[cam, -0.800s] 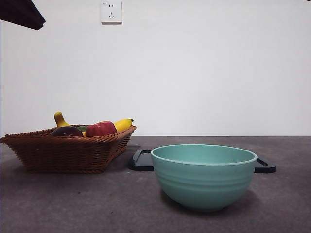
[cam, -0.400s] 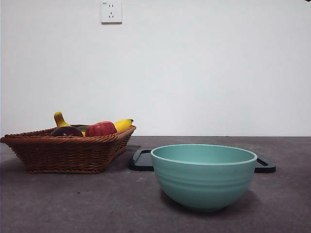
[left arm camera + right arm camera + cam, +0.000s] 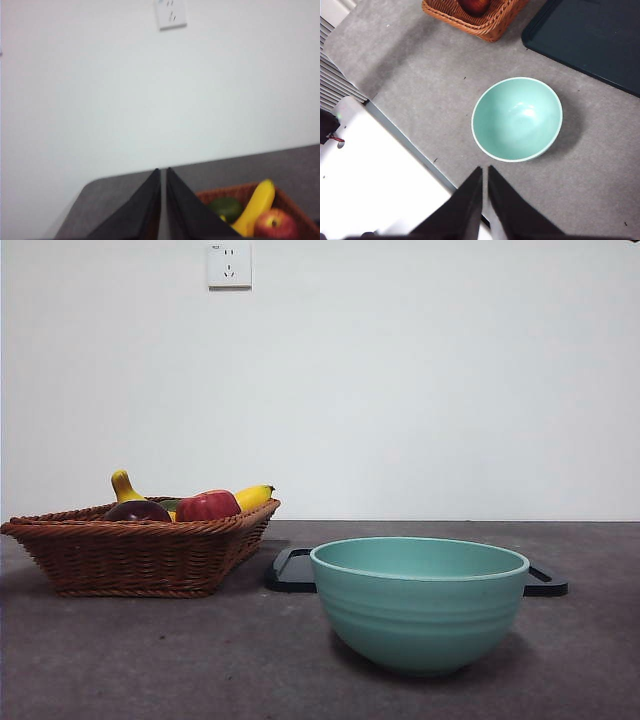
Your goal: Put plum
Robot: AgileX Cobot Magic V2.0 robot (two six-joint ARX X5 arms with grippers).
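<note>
plum point(image 3: 137, 510): very dark purple-maroon, nearly black, smooth and rounded
visible part: only its top shows above the rim
place: inside the woven basket point(image 3: 140, 555), toward its left side
neighbours: just beside the red apple point(image 3: 207, 506), in front of the banana point(image 3: 122, 484) stem
contact: nothing grips it

Inventory by kind:

- Wicker basket point(image 3: 140, 550): one, at the left of the counter point(image 3: 150, 660).
- Plum point(image 3: 138, 510): one, in the basket.
- Red apple point(image 3: 207, 505): one, in the basket.
- Banana point(image 3: 253, 496): one full fruit visible; a second yellow curved tip point(image 3: 122, 483) rises at the far left, and whether it is a separate banana cannot be determined.
- Green fruit point(image 3: 227, 207): one.
- Teal bowl point(image 3: 420, 602): one, near right.
- Dark tray point(image 3: 292, 570): one, behind the bowl.
- Wall socket point(image 3: 229, 264): one.
- End effectors: two, left point(image 3: 163, 172) and right point(image 3: 484, 171).
</note>
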